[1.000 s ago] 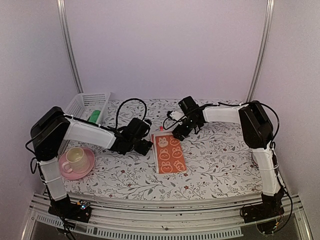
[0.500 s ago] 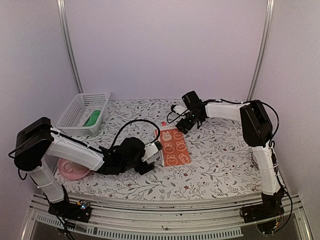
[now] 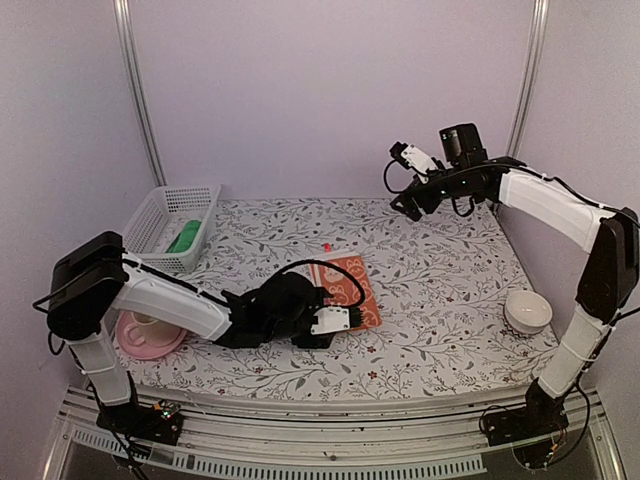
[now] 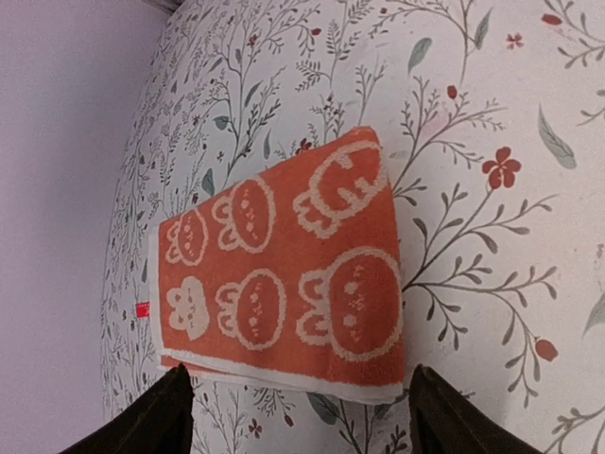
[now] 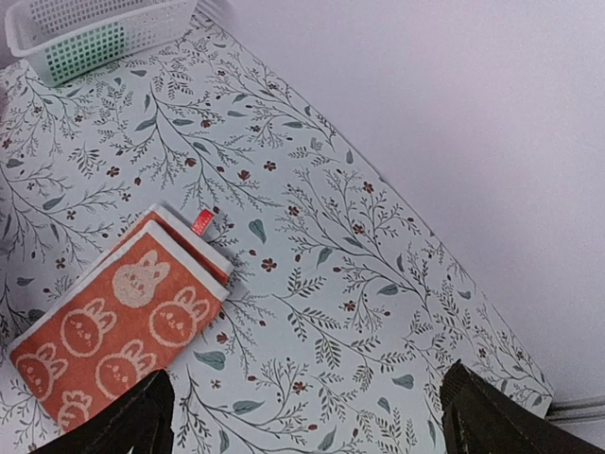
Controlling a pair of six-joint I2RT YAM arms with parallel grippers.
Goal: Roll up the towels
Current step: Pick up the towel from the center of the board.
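Note:
The orange-red towel [image 3: 365, 298] with white rabbit figures lies folded flat in the middle of the table. It also shows in the left wrist view [image 4: 284, 274] and the right wrist view [image 5: 113, 317]. My left gripper [image 3: 340, 320] sits low at the towel's left long edge. It is open [image 4: 302, 421], one finger toward each left corner, with nothing pinched. The green towel [image 3: 185, 237] lies rolled in the white basket [image 3: 160, 215]. My right gripper [image 3: 404, 203] hangs high at the back right, open [image 5: 302, 421], with only tablecloth beneath it.
A pink saucer [image 3: 150, 338] sits at the front left, partly behind my left arm. A white bowl [image 3: 527, 312] stands at the right, near my right arm's base. The towel's red tag [image 5: 202, 222] sticks out at its far corner. The basket [image 5: 85, 33] is at the back left.
My left gripper swung down to the orange-red towel's left long edge and its jaws narrowed slightly. My right arm lifted off the towel's far end and rose to the back right.

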